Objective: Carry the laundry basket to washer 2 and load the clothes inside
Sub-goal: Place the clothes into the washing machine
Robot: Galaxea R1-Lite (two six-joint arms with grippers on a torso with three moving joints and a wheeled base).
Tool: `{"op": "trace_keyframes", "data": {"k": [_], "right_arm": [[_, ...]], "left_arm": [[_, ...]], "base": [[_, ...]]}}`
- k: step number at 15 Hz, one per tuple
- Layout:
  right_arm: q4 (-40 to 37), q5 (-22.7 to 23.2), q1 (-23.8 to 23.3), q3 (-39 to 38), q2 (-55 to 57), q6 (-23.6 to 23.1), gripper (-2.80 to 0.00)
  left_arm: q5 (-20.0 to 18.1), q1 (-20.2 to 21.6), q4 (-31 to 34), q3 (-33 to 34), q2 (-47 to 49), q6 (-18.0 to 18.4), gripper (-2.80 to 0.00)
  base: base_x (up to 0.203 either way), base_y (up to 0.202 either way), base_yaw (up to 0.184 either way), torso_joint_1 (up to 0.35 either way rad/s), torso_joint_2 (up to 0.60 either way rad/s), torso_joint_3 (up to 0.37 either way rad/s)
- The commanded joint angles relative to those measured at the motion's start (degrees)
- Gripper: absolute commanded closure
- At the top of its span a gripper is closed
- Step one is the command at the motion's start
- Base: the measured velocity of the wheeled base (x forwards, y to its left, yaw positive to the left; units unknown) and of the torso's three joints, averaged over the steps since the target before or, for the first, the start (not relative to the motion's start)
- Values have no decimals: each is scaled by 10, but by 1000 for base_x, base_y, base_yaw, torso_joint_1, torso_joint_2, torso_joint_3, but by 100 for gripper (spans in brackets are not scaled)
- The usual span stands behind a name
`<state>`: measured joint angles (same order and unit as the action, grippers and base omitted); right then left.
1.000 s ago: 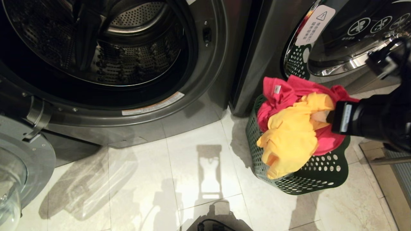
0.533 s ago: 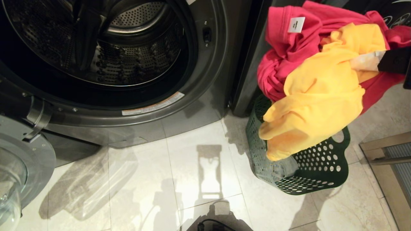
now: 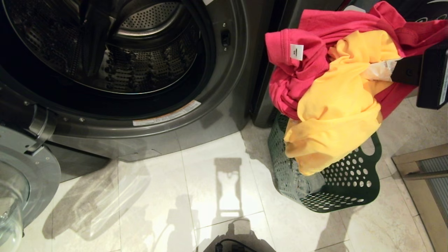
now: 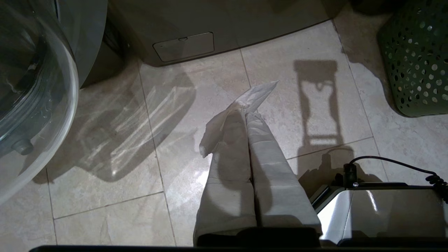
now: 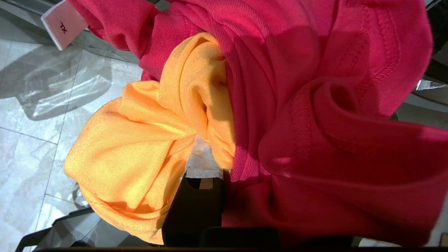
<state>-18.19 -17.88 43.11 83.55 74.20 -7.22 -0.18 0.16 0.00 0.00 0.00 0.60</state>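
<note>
Red and yellow clothes [image 3: 336, 84] hang clamped in right gripper [image 3: 379, 70] above laundry basket [image 3: 336, 185]; washer [image 3: 217, 105] gapes alongside.

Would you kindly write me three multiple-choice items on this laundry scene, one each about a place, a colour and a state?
1. Where does the laundry basket stand?
A. Inside the drum
B. On the tiled floor, to the right of the open washer
C. On top of a washer

2. What colours are the clothes in the right pincer?
A. Red-pink and yellow
B. Blue and white
C. Green and black

3. What is the state of the washer door at the left of the head view?
A. Shut
B. Swung open
C. Missing

Answers:
1 B: the basket sits on the tiles beside the washer with the exposed drum.
2 A: a red-pink garment and a yellow one hang bunched from the pincer above the basket.
3 B: the glass door stands away from the opening, leaving the drum in plain sight.
</note>
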Motion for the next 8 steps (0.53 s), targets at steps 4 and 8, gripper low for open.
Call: {"op": "trace_keyframes", "data": {"k": [4,8], "right_arm": [[-1,-1,0,-2,6,-2,0],[-1,0,0,-2,7,1,0]], "left_arm": [[0,0,0,0,1,0,0],[0,0,0,0,1,0,0]], "base": [[0,0,0,0,0,0],[-2,-6,126,5,1,2]]}}
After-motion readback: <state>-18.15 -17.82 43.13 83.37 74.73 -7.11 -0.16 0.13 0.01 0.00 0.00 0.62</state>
